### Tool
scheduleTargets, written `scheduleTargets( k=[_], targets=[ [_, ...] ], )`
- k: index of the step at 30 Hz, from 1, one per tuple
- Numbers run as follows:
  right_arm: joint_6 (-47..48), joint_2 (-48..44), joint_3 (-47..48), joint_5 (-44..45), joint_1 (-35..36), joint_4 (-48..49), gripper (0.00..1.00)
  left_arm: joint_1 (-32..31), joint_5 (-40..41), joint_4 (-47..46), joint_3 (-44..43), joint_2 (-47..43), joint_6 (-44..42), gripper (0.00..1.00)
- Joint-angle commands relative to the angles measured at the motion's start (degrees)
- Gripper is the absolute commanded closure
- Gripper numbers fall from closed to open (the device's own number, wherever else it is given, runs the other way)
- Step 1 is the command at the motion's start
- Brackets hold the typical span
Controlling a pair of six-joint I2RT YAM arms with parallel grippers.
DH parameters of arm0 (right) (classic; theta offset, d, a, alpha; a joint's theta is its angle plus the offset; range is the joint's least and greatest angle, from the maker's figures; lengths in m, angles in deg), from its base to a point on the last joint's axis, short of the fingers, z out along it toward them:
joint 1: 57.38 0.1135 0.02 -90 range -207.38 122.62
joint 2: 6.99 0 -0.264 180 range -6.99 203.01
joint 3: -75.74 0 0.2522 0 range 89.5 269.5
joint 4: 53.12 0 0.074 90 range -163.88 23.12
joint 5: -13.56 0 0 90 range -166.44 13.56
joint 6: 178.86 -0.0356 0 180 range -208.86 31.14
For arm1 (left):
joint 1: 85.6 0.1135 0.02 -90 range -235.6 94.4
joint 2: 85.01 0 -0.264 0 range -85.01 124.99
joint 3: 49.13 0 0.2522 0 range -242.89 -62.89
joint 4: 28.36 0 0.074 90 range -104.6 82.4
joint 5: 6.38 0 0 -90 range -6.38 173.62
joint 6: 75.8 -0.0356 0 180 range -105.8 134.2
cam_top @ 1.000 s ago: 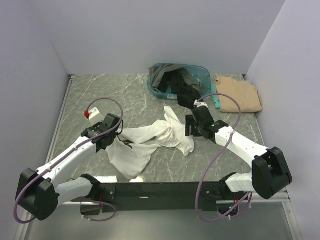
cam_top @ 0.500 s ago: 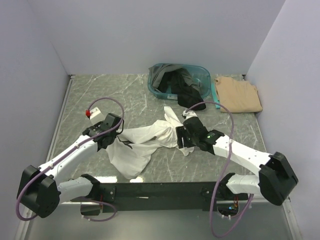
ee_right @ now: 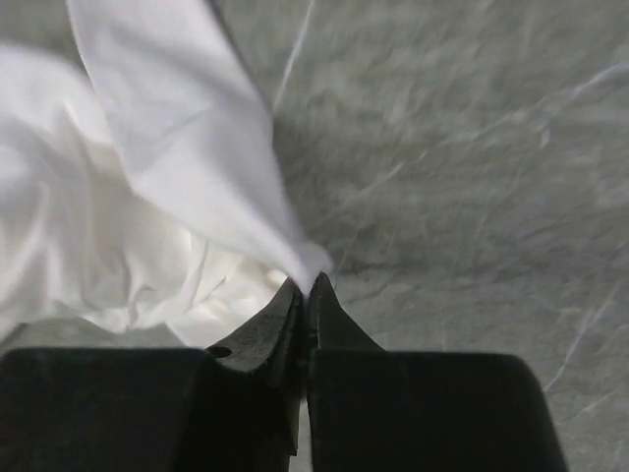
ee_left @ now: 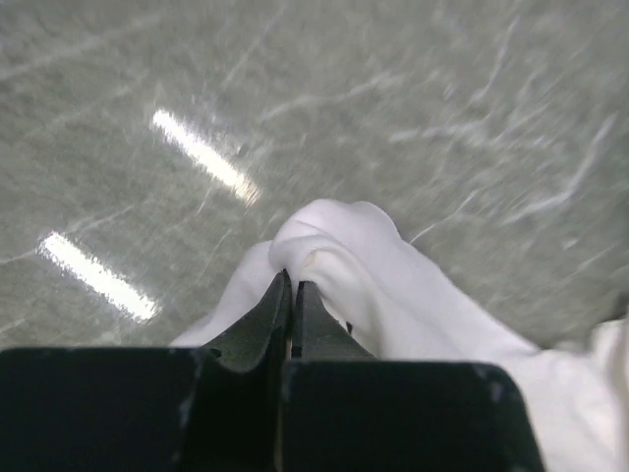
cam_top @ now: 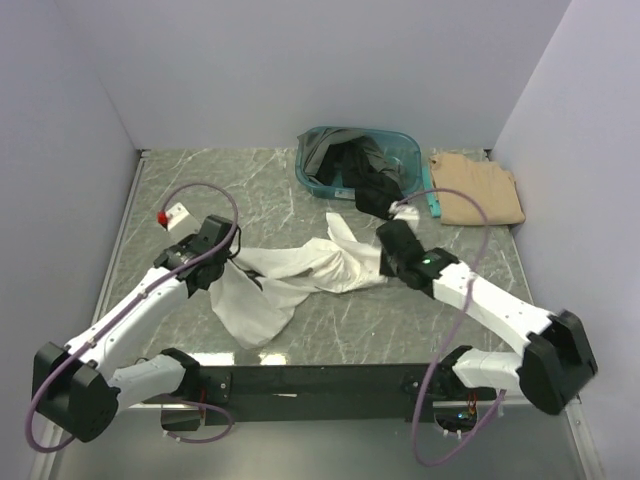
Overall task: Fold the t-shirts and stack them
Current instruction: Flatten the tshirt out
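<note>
A crumpled white t-shirt [cam_top: 300, 272] lies stretched across the middle of the marble table. My left gripper [cam_top: 222, 262] is shut on its left edge; in the left wrist view a fold of white t-shirt [ee_left: 364, 265] bulges from the closed tips of the left gripper [ee_left: 293, 285]. My right gripper [cam_top: 385, 268] is shut on the shirt's right edge, and in the right wrist view the right gripper [ee_right: 307, 285] pinches a corner of the white t-shirt [ee_right: 177, 177]. A folded tan t-shirt [cam_top: 478, 190] lies at the back right. Dark t-shirts [cam_top: 358, 165] fill the basket.
A teal plastic basket [cam_top: 316, 182] stands at the back centre, with dark cloth spilling over its front rim toward my right arm. Walls close in on the left, back and right. A black rail [cam_top: 320, 380] runs along the near edge.
My right gripper has closed on the shirt's right edge and risen slightly. The left gripper has pulled its edge slightly left and back, stretching the shirt out between them.
</note>
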Motion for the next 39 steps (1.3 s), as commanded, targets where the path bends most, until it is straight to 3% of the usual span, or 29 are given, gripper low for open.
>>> scheduleTargets(
  k=[1, 5, 8, 16, 23, 28, 32, 39],
  targets=[
    [-0.12, -8.32, 5.99, 4.93, -6.11, -0.43, 1.0, 0.77, 8.81, 3.31, -7.06, -3.85, 3.87, 0.99],
    [0.94, -19.81, 7.06, -0.49, -15.78, 1.84, 1.0, 0.85, 13.57, 0.25, -11.54, -11.31, 2.92, 0.99],
    [2.69, -25.36, 10.04, -1.57, -19.23, 1.68, 1.0, 0.85, 14.27, -3.18, -14.09, -16.67, 0.02, 0.99],
    [7.09, -32.67, 24.52, 5.02, -20.56, -1.31, 1.0, 0.85, 14.63, -7.58, -20.33, -28.53, -6.39, 0.99],
    [8.5, -36.98, 32.72, -1.38, -20.56, -1.93, 1.0, 0.85, 7.52, -13.99, -23.68, -34.7, -11.85, 0.99],
    [7.36, -39.53, 34.66, -4.21, -20.64, -5.0, 1.0, 0.85, 5.92, -13.31, -28.41, -33.83, -14.4, 0.99],
    [7.35, -39.45, 34.31, -4.56, -20.56, -7.72, 0.98, 0.85, 10.12, -13.29, -29.04, -30.93, -15.1, 0.99],
    [4.99, -33.74, 25.35, -5.79, -20.56, -8.78, 0.99, 0.94, 20.07, -11.9, -25.79, -15.67, -13.71, 0.95]
  ],
)
